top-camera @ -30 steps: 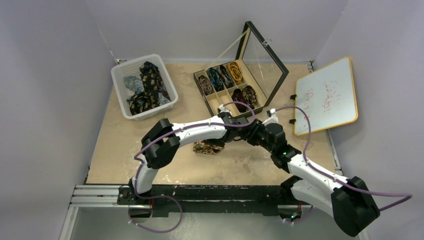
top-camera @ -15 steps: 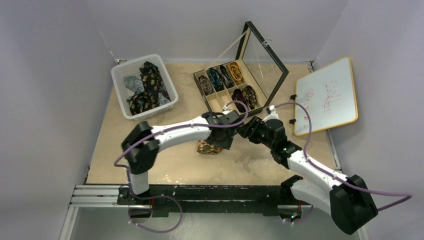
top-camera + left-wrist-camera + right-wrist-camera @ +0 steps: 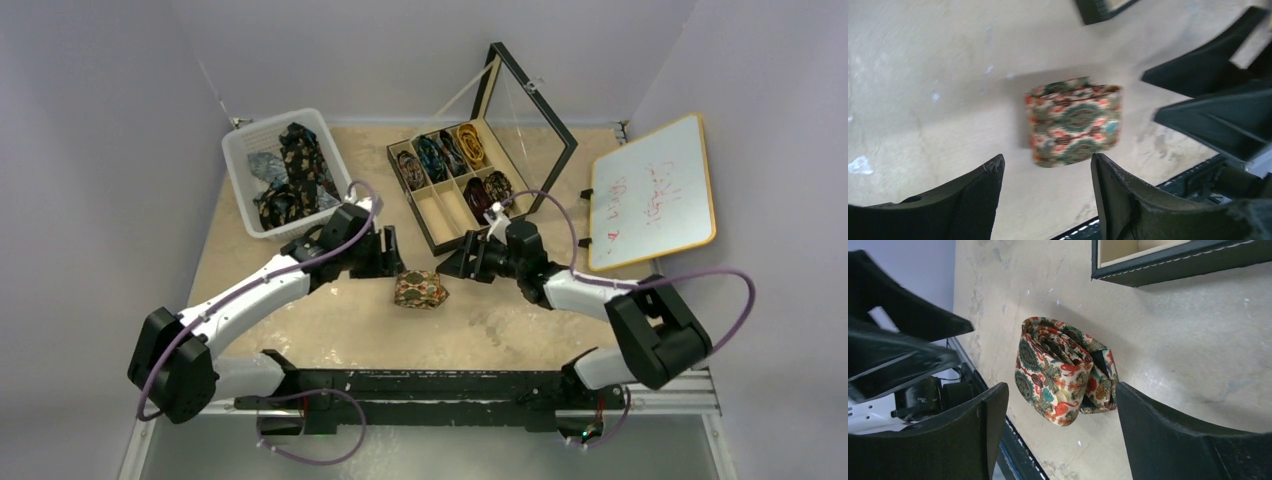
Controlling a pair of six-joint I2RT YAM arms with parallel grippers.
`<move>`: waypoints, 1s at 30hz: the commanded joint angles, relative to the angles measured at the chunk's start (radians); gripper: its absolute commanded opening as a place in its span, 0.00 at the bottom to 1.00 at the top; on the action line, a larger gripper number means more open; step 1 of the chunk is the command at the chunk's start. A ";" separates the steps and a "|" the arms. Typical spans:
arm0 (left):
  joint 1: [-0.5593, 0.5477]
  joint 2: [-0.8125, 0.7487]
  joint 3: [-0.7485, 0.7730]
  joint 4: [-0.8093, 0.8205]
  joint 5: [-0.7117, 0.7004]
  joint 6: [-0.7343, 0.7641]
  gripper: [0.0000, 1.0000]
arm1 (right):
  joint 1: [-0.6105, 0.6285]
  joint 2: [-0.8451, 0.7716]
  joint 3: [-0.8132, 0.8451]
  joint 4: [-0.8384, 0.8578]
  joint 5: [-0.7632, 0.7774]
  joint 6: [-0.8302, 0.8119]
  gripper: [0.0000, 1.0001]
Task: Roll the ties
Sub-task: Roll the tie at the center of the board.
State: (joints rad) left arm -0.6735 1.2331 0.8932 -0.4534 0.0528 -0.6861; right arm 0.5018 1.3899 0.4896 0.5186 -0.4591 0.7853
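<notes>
One of the ties, floral in tan, orange and teal, lies wound into a coil on the table between both grippers. My left gripper hangs open just up-left of it, apart from it. My right gripper stands open just to the coil's right, also apart. In the left wrist view the coil lies beyond the open gripper, untouched. The right wrist view shows the coil on its side ahead of the open gripper. More loose ties fill a white basket.
A black compartment box with its glass lid raised stands behind the coil, with coiled ties in several cells. Its corner shows near the coil. A whiteboard leans at the right.
Both grippers have opened and the left has drawn back from the coil, which stays on the table. The left arm swung out to the left; the right arm lowered and reached left.
</notes>
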 commanded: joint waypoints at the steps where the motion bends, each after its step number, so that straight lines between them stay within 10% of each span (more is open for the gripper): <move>1: 0.096 -0.024 -0.119 0.157 0.170 0.023 0.62 | 0.029 0.069 0.076 0.089 -0.090 -0.011 0.82; 30: 0.200 0.142 -0.360 0.642 0.372 -0.029 0.62 | 0.043 0.272 0.090 0.121 -0.155 0.159 0.37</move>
State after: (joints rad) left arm -0.4835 1.3556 0.5495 0.0639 0.3763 -0.6987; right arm 0.5365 1.6749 0.5678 0.6388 -0.5953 0.8989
